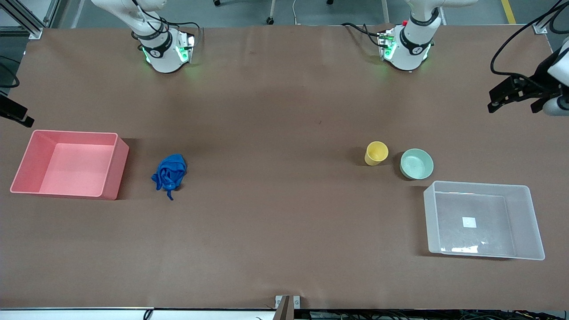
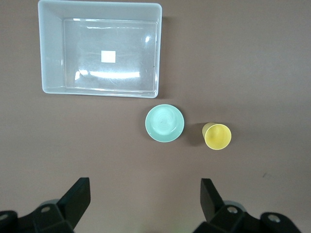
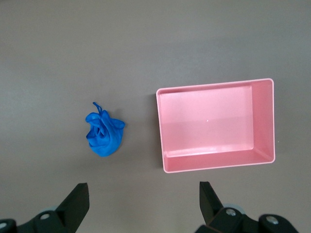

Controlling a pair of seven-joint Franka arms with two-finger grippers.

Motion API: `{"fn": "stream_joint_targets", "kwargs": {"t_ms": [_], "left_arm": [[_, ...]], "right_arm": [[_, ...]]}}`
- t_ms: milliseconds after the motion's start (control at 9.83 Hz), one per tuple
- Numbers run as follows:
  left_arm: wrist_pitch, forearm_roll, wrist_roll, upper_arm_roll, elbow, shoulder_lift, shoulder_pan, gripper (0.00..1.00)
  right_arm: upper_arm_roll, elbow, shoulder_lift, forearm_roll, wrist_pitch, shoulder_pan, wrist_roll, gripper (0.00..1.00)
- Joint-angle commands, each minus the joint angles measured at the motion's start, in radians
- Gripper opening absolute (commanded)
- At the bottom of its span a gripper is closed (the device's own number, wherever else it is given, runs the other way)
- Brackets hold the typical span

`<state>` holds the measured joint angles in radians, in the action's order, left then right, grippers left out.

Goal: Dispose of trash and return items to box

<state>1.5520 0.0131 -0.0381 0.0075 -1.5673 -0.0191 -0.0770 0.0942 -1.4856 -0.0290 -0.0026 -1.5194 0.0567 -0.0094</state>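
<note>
The trash, a wad of blue cloth (image 1: 170, 174), lies on the table beside the pink bin; it also shows in the right wrist view (image 3: 103, 136). The yellow cup (image 1: 376, 153) and the mint-green bowl (image 1: 416, 163) stand side by side, just farther from the front camera than the clear tub (image 1: 478, 186). The tub is empty but for its white sticker. In the left wrist view I see the cup (image 2: 217, 136), the bowl (image 2: 164, 123) and the tub (image 2: 51, 53). My left gripper (image 2: 145, 187) is open, high over bare table beside them. My right gripper (image 3: 144, 189) is open, high over bare table beside the cloth.
An empty pink bin (image 1: 111, 166) stands at the right arm's end of the table and shows in the right wrist view (image 3: 264, 116). The brown table (image 1: 284, 111) spreads wide between the cloth and the cup. Both arm bases stand at the table's edge farthest from the front camera.
</note>
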Motion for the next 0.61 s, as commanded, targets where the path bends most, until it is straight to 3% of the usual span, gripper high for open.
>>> {"fn": "stream_joint_targets", "kwargs": {"t_ms": [0, 203, 407, 508], "left_arm": [[0.159, 0.004, 0.018, 0.022, -0.196, -0.007, 0.0, 1.0], [0.358, -0.001, 0.053, 0.052, -0.369, -0.002, 0.0, 0.98], [0.626, -0.007, 0.082, 0.068, -0.566, 0.037, 0.002, 0.97], [0.708, -0.007, 0.104, 0.068, -0.6, 0.092, 0.006, 0.97]], "right_arm": [[-0.002, -0.027, 0.028, -0.014, 0.001, -0.003, -0.004, 1.0], [-0.004, -0.094, 0.026, -0.014, -0.025, -0.029, -0.001, 1.0], [-0.004, -0.317, 0.023, -0.016, -0.242, -0.112, 0.054, 0.99], [-0.004, -0.387, 0.011, -0.016, -0.336, -0.151, 0.066, 1.0]]}}
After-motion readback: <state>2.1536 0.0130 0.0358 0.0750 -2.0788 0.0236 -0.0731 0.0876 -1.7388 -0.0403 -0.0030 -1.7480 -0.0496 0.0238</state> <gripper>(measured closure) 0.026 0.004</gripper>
